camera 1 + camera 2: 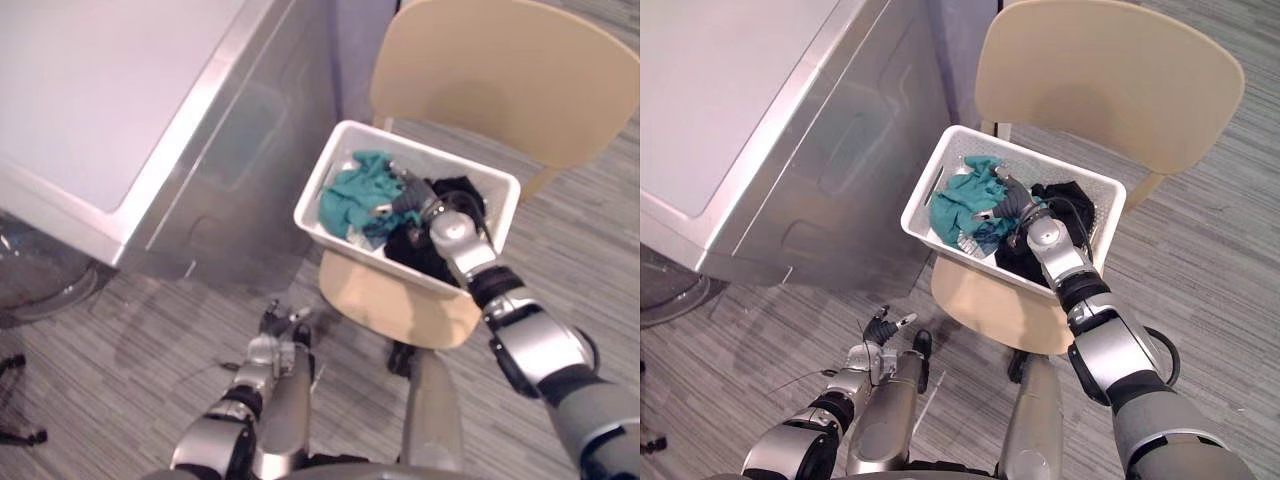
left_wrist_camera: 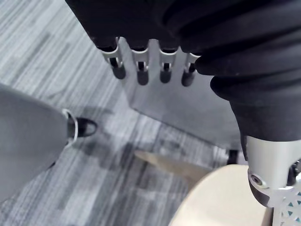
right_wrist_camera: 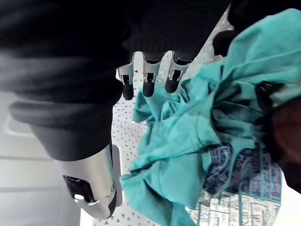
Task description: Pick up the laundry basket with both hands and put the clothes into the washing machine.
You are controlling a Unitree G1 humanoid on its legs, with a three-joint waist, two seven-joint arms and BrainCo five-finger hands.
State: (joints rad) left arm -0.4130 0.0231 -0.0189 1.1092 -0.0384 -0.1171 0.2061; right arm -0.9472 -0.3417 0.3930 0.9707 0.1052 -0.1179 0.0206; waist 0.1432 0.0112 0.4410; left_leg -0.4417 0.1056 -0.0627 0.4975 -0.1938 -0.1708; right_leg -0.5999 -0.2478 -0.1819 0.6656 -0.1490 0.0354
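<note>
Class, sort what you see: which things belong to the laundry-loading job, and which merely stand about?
Job: white laundry basket, teal garment, black garment, washing machine, right hand in the basket, left hand hanging low.
Standing about: beige chair under the basket.

The washing machine (image 1: 100, 100) stands near the laundry basket (image 1: 318, 178) on the robot's left, leaving a narrow gap. The chair back (image 1: 500, 70) rises just behind. The basket's top is open from above.

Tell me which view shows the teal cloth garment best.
Right wrist view: the teal cloth garment close up, folds clear. Both eye views show it small in the white laundry basket; the left wrist view faces grey floor.
</note>
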